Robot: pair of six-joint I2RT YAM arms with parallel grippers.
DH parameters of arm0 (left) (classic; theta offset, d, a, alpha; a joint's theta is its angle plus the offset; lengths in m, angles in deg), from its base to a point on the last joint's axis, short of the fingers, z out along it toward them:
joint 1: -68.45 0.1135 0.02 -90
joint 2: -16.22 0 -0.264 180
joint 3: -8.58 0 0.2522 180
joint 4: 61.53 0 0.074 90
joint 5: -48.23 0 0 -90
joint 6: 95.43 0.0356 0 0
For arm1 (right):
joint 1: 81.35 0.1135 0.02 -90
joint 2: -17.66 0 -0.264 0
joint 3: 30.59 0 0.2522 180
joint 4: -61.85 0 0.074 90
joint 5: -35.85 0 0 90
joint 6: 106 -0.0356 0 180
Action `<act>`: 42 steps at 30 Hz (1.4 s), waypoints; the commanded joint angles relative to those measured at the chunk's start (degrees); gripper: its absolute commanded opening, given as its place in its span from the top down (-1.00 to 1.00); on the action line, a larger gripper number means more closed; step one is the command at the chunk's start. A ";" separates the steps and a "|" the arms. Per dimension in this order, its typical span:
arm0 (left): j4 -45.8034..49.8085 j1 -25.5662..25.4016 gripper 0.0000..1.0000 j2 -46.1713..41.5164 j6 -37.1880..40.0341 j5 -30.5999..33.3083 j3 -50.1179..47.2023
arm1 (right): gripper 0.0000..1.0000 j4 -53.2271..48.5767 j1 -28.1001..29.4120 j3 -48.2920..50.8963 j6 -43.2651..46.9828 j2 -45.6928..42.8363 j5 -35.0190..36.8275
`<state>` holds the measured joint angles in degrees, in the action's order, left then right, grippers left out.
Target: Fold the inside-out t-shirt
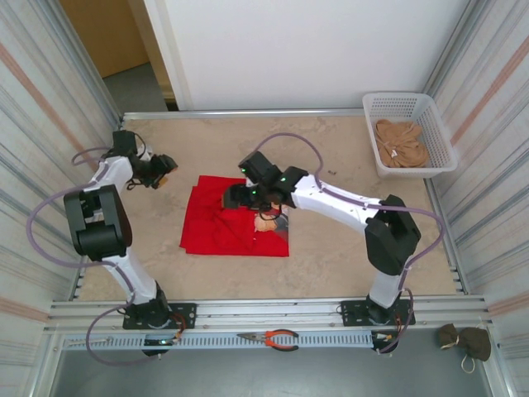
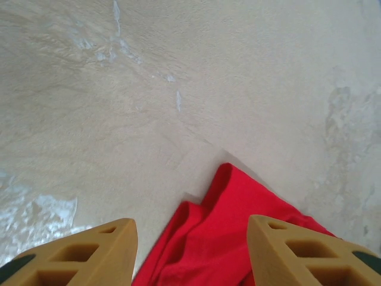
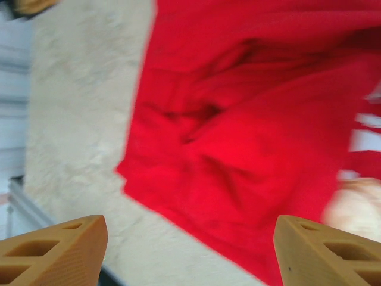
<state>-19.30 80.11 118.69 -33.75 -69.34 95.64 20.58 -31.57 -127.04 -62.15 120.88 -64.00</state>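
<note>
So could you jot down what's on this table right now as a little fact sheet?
shirt: red, rumpled, spread out in the centre
left claw: open, empty, near the shirt's far left corner
right claw: open, empty, above the shirt
basket: white, far right corner, holds a tan garment
pliers: red-handled, at the near edge

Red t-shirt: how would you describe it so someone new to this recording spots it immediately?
Start with the big beige table. Near its middle lies the t-shirt, a rumpled, roughly square patch. It is bright red, unlike the tan cloth in the white basket at the far right corner.
</note>
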 commanded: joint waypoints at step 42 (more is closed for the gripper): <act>4.62 -16.47 -0.09 -20.21 7.92 5.39 -7.08 | -0.29 10.64 -14.16 19.51 7.32 -14.52 -13.56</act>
<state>-16.70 69.40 100.66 -29.61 -70.08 86.78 31.88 -40.29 -112.47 -54.24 110.25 -78.69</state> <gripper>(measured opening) 0.543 0.644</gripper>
